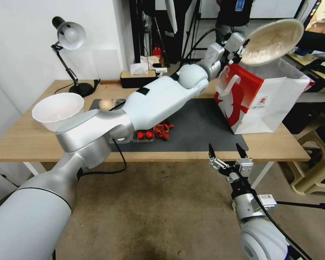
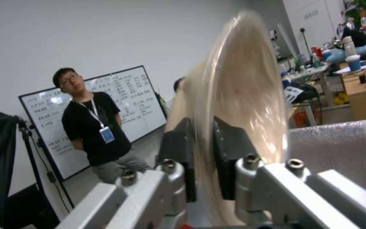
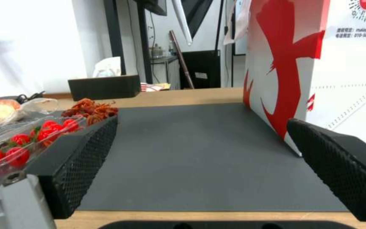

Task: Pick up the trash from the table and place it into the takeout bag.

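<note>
The left claw (image 1: 241, 46) is extended far across the long light-wood desk (image 1: 32, 139) and is clamped on the rim of a round, shallow beige plastic lid or bowl (image 1: 272, 41). The left wrist view shows its 2 dark pads (image 2: 227, 149) pinching the thin edge between them, so the disc stands out from the claw tilted, almost on edge. Directly under the claw and the disc is the open mouth of the large boxy white takeout bag with a red side panel (image 1: 263, 103), standing at the far end of the dark grey rectangular mat (image 1: 198, 126).

As I judge it, this is the drop into the bag. To do it well, the claw should carry the disc squarely over the opening, clear of the white loop handle (image 1: 230, 83), and turn it edge-down so it slips in rather than bridging the rim, then part its pads low.

The right claw (image 1: 225, 151) waits with its 2 fingers spread wide at the near desk edge, with the bag ahead of it and to its right.
</note>
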Tool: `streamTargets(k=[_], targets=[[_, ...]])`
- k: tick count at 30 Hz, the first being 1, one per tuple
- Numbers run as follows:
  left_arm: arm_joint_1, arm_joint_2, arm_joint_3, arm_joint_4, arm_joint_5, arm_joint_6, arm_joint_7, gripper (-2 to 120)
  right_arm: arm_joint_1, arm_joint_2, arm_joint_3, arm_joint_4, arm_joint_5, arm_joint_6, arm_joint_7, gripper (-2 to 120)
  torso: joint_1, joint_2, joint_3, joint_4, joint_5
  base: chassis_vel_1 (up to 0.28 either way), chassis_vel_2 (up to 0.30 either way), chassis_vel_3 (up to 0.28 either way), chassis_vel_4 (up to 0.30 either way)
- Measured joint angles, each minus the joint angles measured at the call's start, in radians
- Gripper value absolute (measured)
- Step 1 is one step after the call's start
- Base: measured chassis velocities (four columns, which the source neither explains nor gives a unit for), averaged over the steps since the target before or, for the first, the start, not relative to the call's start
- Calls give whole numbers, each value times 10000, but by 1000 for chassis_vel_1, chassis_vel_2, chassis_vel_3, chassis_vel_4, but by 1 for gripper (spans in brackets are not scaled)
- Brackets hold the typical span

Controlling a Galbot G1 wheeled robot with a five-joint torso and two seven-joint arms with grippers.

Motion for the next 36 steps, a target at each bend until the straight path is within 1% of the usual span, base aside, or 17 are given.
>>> streamTargets(k=[2,5,6,10,14,16,18,19,22,27,28,30,31,33,34,35,36], targets=[[1,31,-12,-40,-16,-8,0,18,-1,17,-15,0,-18,0,-5,100,-1,0,1,0,0,0,0,0,0],[52,137,-106,-273,-57,-30,-24,33,-29,88,-59,0,-86,0,-15,100,0,0,0,0,0,0,0,0,0],[52,137,-106,-273,-57,-30,-24,33,-29,88,-59,0,-86,0,-15,100,0,0,0,0,0,0,0,0,0],[182,216,-231,-451,-120,-35,-119,52,-221,113,12,44,-159,22,-28,100,0,0,1,-4,0,0,0,0,0],[244,298,-276,-589,-143,-35,-209,58,-262,118,35,74,-164,27,-30,100,0,0,0,-4,1,0,0,0,0],[413,662,-306,-1073,-262,-8,-383,71,-349,147,132,147,-169,28,-30,100,0,0,1,-4,0,0,0,0,0],[548,922,-318,-1371,-316,27,-442,74,-441,165,210,200,-182,29,-31,100,-1,0,0,-1,0,0,0,0,0],[755,1301,-337,-1756,-338,55,-487,81,-607,197,388,273,-215,37,-41,100,0,1,0,1,-2,0,0,0,0],[1272,1912,-416,-2342,-333,60,-607,95,-816,289,619,325,-308,59,-52,100,0,1,0,0,-2,0,0,0,0],[1714,2302,-489,-2822,-289,57,-672,99,-1118,431,777,406,-472,89,-77,100,0,1,0,-1,-2,0,0,0,0],[1816,2409,-529,-2971,-277,57,-699,100,-1171,463,805,434,-500,92,-89,100,-1,2,0,-7,-2,0,0,0,0],[2224,2888,-715,-3631,-265,153,-876,100,-1235,506,810,512,-564,94,-123,100,-1,2,-1,-6,-1,0,0,0,0],[2224,2888,-715,-3631,-265,153,-876,100,-1235,506,810,512,-564,94,-123,100,-1,2,-1,-6,-1,0,0,0,0],[2487,3247,-886,-4089,-262,238,-969,100,-1266,520,802,542,-596,94,-134,100,0,1,0,0,-1,0,0,0,0],[2759,3633,-1109,-4520,-261,318,-1019,100,-1302,528,795,557,-624,100,-145,100,0,2,0,0,-3,0,0,0,0],[2759,3633,-1109,-4520,-261,318,-1019,100,-1302,528,795,557,-624,100,-145,100,0,2,0,0,-3,0,0,0,0],[2956,3912,-1256,-4797,-263,364,-1049,100,-1324,532,790,564,-640,105,-151,100,-1,2,-1,0,-3,0,0,0,0]])
